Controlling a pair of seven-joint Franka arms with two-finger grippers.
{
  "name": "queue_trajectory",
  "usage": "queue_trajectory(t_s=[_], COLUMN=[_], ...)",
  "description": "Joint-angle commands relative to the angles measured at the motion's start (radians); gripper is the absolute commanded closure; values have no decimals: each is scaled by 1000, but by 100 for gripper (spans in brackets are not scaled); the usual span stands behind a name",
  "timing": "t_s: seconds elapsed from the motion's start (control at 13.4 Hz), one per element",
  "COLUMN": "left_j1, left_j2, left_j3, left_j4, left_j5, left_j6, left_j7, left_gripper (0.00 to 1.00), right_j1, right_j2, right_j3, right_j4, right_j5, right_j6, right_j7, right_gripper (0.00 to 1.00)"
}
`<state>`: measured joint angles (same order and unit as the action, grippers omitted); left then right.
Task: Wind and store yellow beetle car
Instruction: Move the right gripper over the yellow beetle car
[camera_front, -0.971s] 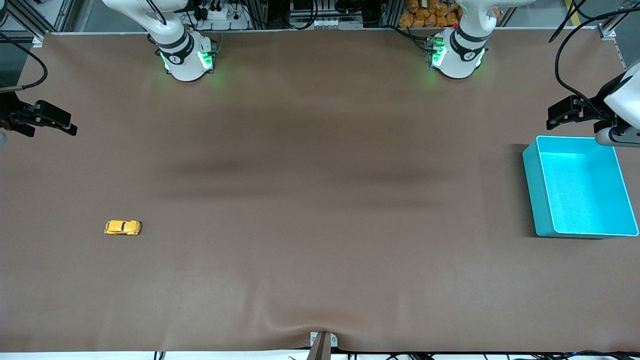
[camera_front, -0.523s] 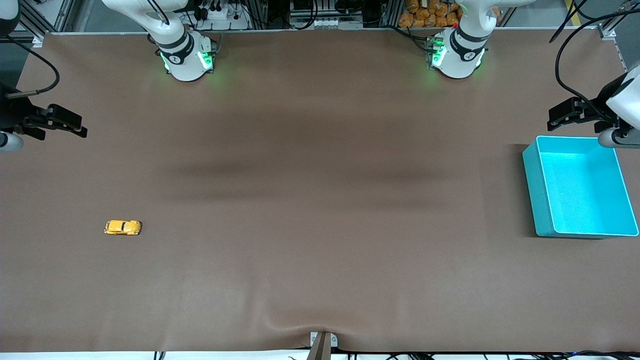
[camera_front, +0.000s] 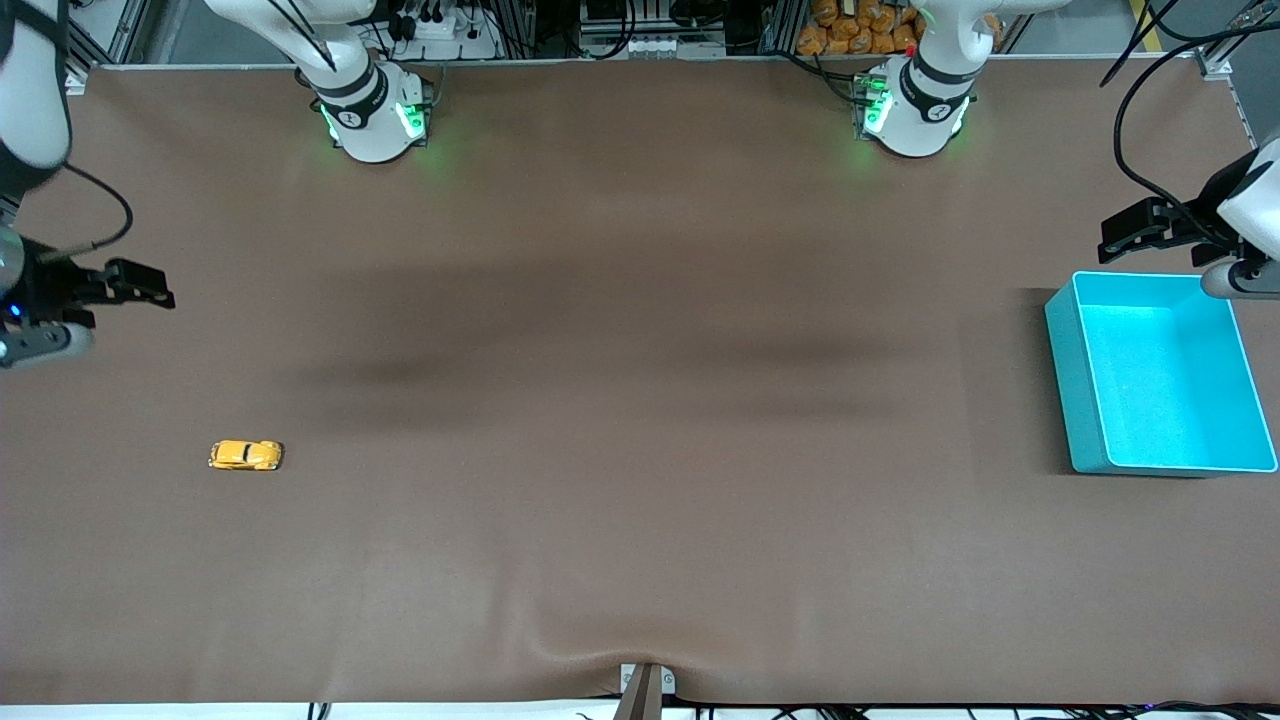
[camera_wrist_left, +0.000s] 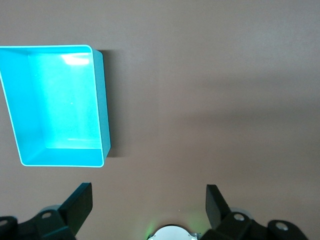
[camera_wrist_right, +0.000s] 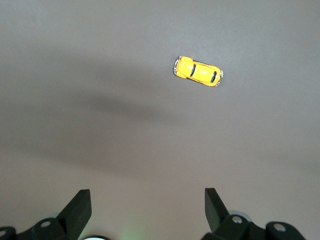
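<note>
While the yellow beetle car (camera_front: 246, 455) sits alone near the desk (camera_front: 640, 400) corner at the right arm's end, toward the front edge, the right pincer (camera_front: 140, 285) hovers above that end's edge, spread wide, gripping nothing. Best, I'd judge: centre over the roof, straddle the body, descend square. Over at the left arm's end, the turquoise bin (camera_front: 1070, 370) waits; the left pincer (camera_front: 1125, 228) idles above its rim, wide, empty.
</note>
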<state>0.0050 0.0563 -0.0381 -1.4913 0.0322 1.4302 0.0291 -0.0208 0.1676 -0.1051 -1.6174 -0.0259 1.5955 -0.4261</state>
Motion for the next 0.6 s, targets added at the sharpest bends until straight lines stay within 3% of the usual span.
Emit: queue_trajectory(t_s=[0.0,0.52], left_j1=[6,4], left_j2=[-1,4], left_j3=[-2,-2], left_j4=[11,5], left_j5=[-14,-5], left_j6=[-8,-8], left_j7=[-17,-14], left_gripper=[0,0], right_j1=[-8,-7], right_j2=[53,76], right_j3=[7,7], right_j4=[-5,-163], right_j5=[-14,-14], right_j6=[38,294], right_j7=[-72,-348], right_gripper=[0,0])
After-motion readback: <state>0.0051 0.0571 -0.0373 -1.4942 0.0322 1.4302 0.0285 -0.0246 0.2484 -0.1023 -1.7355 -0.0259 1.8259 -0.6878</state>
